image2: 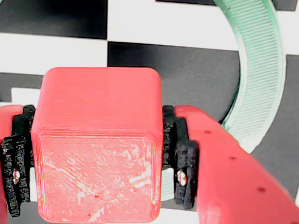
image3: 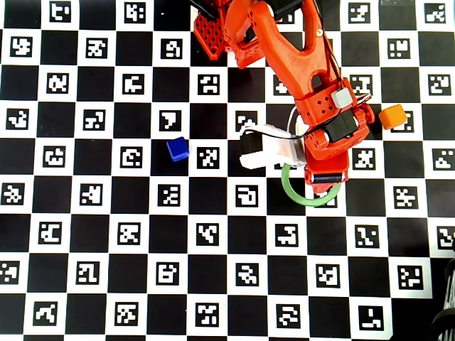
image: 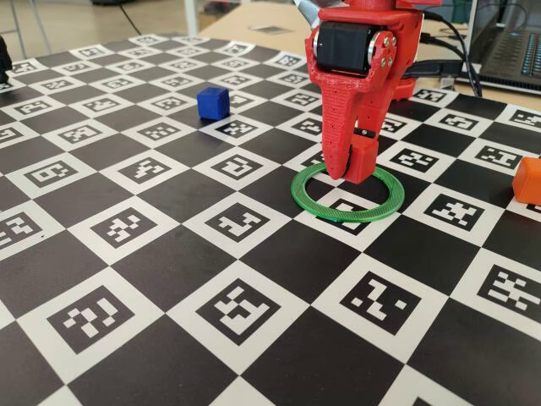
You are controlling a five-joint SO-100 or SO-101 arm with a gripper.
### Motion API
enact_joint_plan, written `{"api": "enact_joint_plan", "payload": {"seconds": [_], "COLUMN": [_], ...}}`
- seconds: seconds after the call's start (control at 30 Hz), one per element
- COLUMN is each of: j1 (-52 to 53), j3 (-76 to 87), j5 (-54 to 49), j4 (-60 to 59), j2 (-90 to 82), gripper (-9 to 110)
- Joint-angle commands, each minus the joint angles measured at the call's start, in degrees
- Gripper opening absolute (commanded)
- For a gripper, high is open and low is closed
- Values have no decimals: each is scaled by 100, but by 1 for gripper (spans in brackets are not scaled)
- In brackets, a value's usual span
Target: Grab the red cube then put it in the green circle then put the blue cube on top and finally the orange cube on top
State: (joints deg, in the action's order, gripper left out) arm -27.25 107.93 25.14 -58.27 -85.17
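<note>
Above the thin flat green plastic ring (image: 347,196), pinching the small matte red plastic cube (image: 363,158) between both black-padded fingers (image2: 185,158) of the red gripper (image: 351,165), cube over the ring's far inner edge. Well apart left on the checkered marker board (image: 169,245), a dark-blue plastic cube (image: 213,103); at right edge, an orange plastic cube (image: 527,180).

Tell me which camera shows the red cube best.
The wrist view: the red cube fills the frame, clamped between the tool pads. The fixed view shows only part of it beside a finger, above the green circle. In the overhead view the arm hides it.
</note>
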Motion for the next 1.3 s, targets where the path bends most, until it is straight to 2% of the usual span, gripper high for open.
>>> {"api": "enact_joint_plan", "payload": {"seconds": [0.0,1.27], "j1": [-62,114], "j3": [-62,53], "j5": [9,-132], "j4": [97,299], "j2": [-457,229], "gripper": [6,7]}}
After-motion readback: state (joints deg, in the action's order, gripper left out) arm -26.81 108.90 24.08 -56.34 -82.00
